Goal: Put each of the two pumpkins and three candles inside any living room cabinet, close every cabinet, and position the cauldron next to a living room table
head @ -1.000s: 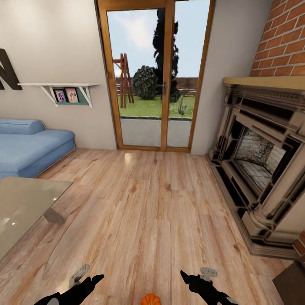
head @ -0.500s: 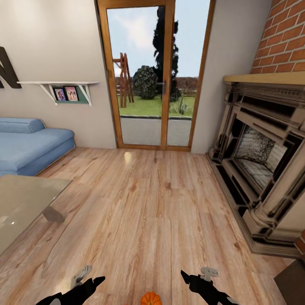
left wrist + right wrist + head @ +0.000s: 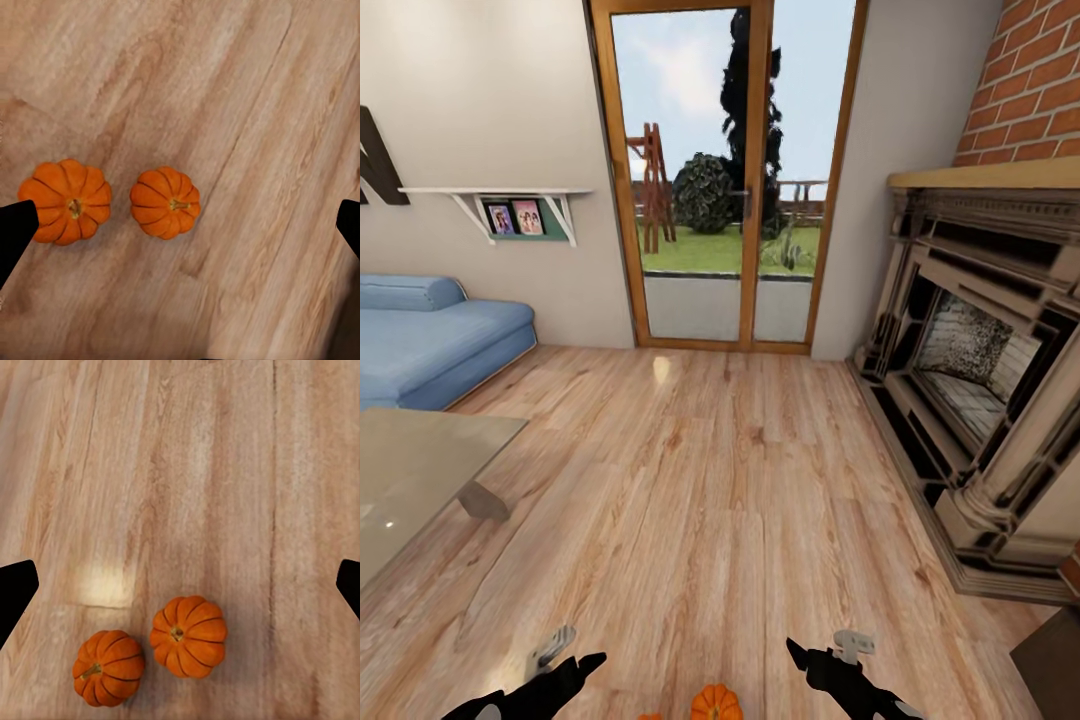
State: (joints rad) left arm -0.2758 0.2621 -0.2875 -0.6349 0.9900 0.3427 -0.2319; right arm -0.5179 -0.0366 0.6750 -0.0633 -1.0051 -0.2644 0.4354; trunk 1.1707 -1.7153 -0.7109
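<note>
Now, two pumpkins (image 3: 67, 201) (image 3: 166, 202) are seen side by side on wood-grain floor (image 3: 700, 500).
Ribbed orange rounds, short stems; both grippers (image 3: 180, 225) (image 3: 180, 585) are held wide open, empty.

No complete word, number or brand can be read anywhere. On the far left wall (image 3: 480, 100), a large dark letter (image 3: 378, 165) is cut off by the frame edge, looking like part of an "N". The small framed pictures (image 3: 515, 218) on the wall shelf (image 3: 495, 195) carry no legible writing.

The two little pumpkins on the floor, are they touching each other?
No. In the left wrist view the two pumpkins sit side by side on the wooden floor with a narrow strip of floor between them.
</note>
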